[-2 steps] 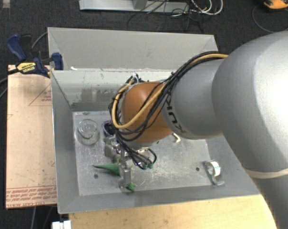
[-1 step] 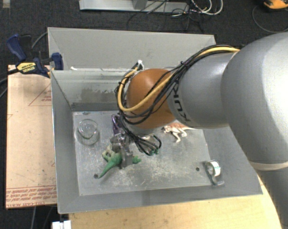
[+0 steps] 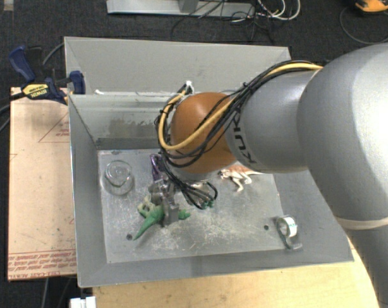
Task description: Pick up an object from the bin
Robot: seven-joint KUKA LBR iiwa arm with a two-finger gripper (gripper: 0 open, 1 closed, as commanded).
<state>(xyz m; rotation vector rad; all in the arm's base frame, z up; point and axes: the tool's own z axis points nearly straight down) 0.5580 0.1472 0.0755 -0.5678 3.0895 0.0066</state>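
The gripper (image 3: 166, 205) is low over the left-centre of the bin (image 3: 200, 241), right on top of a green toy lizard (image 3: 151, 220) that lies on the floor with its tail pointing to the near left. The tool's tip sits against the lizard's upper body. Whether the tool is clenched on it or released cannot be told, because the orange wrist cover (image 3: 200, 130) and a loop of cables (image 3: 195, 194) hang over that spot.

A clear plastic cup (image 3: 117, 176) stands just left and far of the gripper, close to the left wall. A small purple piece (image 3: 155, 165) shows between the cup and the wrist. To the right, under the arm's edge, lies a pale toy animal (image 3: 238, 178). A metal clip (image 3: 287, 230) sits well apart in the near right corner, beside the right wall's foot.

The lizard's tail tip lies close to the near left corner, with a narrow strip of bare floor between it and the near edge. The widest open floor runs along the near side, between the lizard and the metal clip.
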